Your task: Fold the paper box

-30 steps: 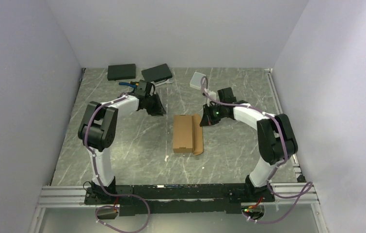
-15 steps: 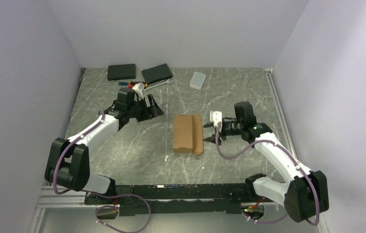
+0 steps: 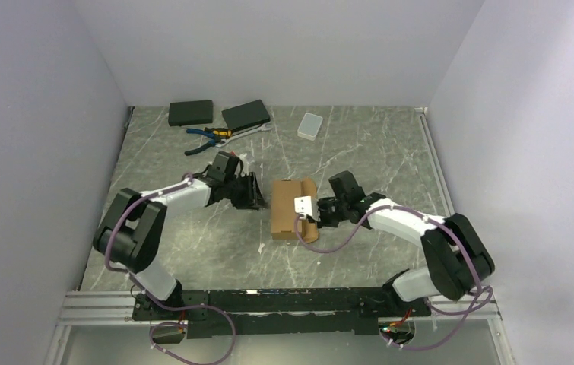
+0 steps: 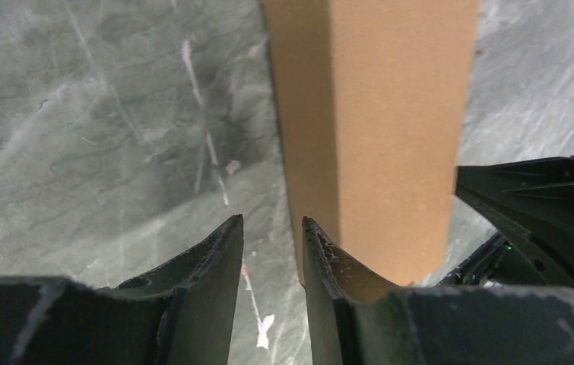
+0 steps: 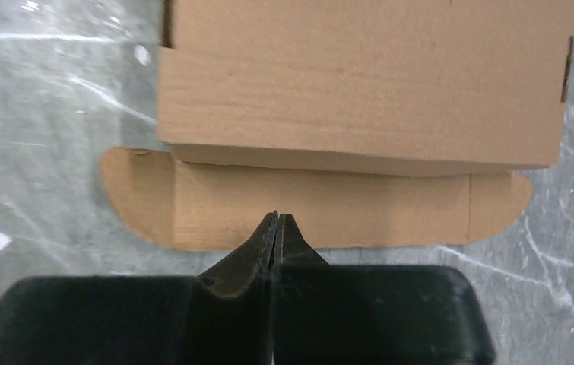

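Paper box (image 3: 287, 209): plain brown cardboard, partly folded, near the middle of the table (image 3: 192, 243), long sides running from near edge to far edge.
Box body (image 5: 359, 84): closed rectangular shape, top panel flat.
Loose flap (image 5: 321, 209): lying flat on the table along the box's right long side, rounded at both ends, joined to the box along a crease.
Left jaws: slightly parted, nothing between them, only bare table in the gap; low at the box's left long side, one fingertip (image 4: 321, 243) close against the side wall (image 4: 299, 152), contact not clear.
Right jaws: clenched, tips pressed together, gripping nothing; over the outer edge of the loose flap at about mid-length, pointing at the box; pressure on the flap not clear.
Black boxes (image 3: 191, 112) (image 3: 245, 114): two flat ones by the far edge, toward the far left corner.
Pliers (image 3: 207, 137): blue and yellow handles, just in front of the black boxes.
White plastic case (image 3: 310, 125): near the far edge, right of the black boxes.
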Available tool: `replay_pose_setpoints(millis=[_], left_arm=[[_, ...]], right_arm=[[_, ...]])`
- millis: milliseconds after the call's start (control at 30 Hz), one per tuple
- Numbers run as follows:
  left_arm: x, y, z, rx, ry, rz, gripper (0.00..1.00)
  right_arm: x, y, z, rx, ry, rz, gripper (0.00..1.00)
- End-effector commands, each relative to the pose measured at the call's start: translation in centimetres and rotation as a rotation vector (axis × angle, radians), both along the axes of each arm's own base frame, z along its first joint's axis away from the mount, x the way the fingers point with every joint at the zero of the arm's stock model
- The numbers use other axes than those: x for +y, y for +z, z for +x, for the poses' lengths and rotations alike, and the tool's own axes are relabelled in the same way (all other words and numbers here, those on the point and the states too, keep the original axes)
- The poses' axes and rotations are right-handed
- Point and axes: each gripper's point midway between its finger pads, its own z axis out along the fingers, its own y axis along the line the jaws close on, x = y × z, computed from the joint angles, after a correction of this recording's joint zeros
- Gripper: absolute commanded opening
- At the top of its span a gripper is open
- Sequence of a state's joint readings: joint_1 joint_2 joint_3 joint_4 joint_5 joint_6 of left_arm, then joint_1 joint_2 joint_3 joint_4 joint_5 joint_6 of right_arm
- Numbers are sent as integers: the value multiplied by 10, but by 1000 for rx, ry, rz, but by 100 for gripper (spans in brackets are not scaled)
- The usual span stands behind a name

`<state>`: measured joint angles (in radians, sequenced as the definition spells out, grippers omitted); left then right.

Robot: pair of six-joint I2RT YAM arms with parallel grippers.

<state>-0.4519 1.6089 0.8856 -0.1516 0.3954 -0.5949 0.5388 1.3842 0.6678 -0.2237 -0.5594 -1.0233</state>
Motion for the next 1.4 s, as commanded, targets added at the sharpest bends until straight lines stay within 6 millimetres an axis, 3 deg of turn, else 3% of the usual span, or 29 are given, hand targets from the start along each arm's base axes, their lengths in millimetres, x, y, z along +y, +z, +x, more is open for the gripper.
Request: replay_pose_setpoints(millis=[0, 333, 533, 767, 967, 1133, 1233, 1333, 1367], left_arm=[[-3, -10, 10, 8, 0, 18, 39], [-14, -24, 8, 51, -33, -6, 39], [-19, -27, 5, 61, -48, -17, 39], [-19, -25, 6, 49, -41, -6, 40], [1, -15, 10, 9, 16, 73, 42], [24, 14, 11, -85, 78, 110, 60], [30, 32, 4, -143, 87, 93, 76], [27, 46, -4, -175, 83, 19, 97], [24, 51, -5, -184, 87, -22, 99]], right_arm=[[8, 12, 42, -110, -106, -28, 0], [29, -8, 50, -65, -182, -46, 0], [40, -7, 55, -28, -236, -21, 0], [40, -9, 55, -20, -240, -31, 0], [28, 2, 57, -72, -241, -54, 0], [19, 36, 49, -124, -205, 2, 6], [15, 49, 30, -108, -93, 40, 15], [15, 54, -13, -56, 120, 75, 38], [14, 52, -26, -59, 194, 79, 45]])
